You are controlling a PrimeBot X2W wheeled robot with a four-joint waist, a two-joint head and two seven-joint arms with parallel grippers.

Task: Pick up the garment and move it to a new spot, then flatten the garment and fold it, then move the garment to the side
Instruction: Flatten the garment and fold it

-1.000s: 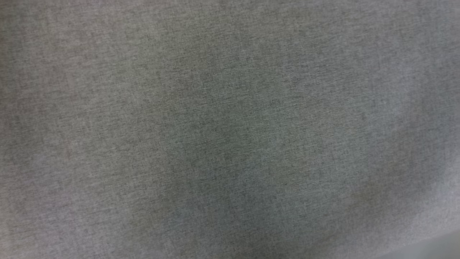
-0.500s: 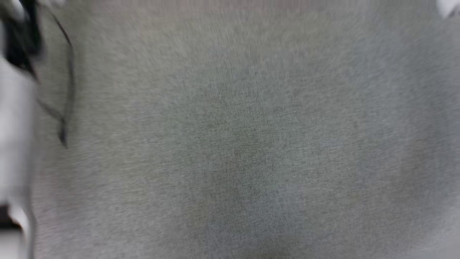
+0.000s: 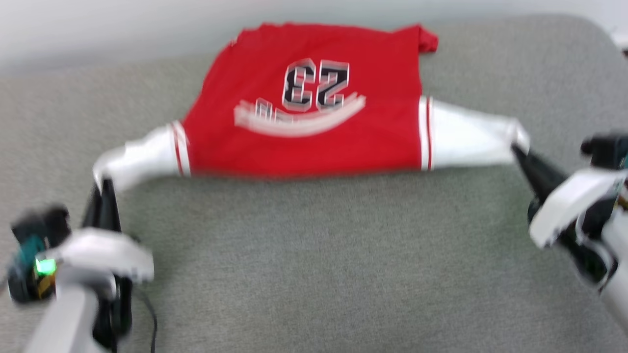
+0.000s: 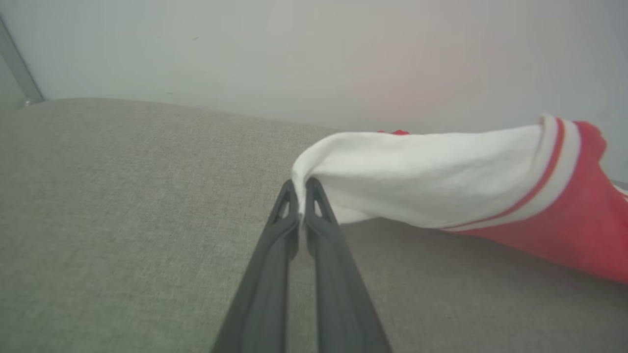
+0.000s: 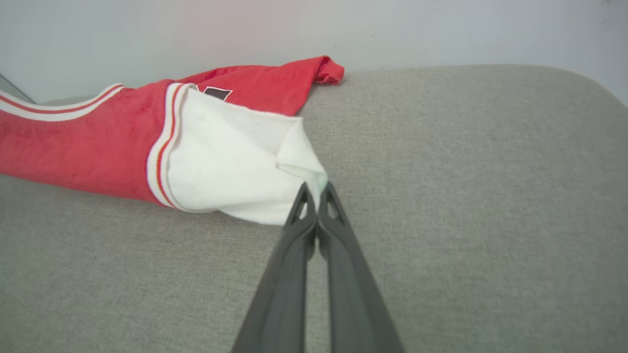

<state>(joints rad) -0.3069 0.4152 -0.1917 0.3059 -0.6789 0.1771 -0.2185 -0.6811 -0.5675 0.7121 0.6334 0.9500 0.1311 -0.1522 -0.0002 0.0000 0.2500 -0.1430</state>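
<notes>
Clamped shut: L gripper (image 3: 105,183) & R gripper (image 3: 516,148), each on a sleeve tip (image 4: 310,164) of shirt (image 3: 304,132) near cushion (image 3: 314,255) far edge; risk: thin pinch slipping under harder stretch, hem corner left bunched.

**Red, white and grey**

The shirt (image 3: 314,147) is showing bright red, with a black-and-white "23" and a white curved band. Its sleeves (image 3: 466,137) are showing white, trimmed in red-and-white stripes. The cushion (image 3: 319,255) is looking flecked grey and the wall (image 3: 98,29) is looking pale grey-white
</notes>
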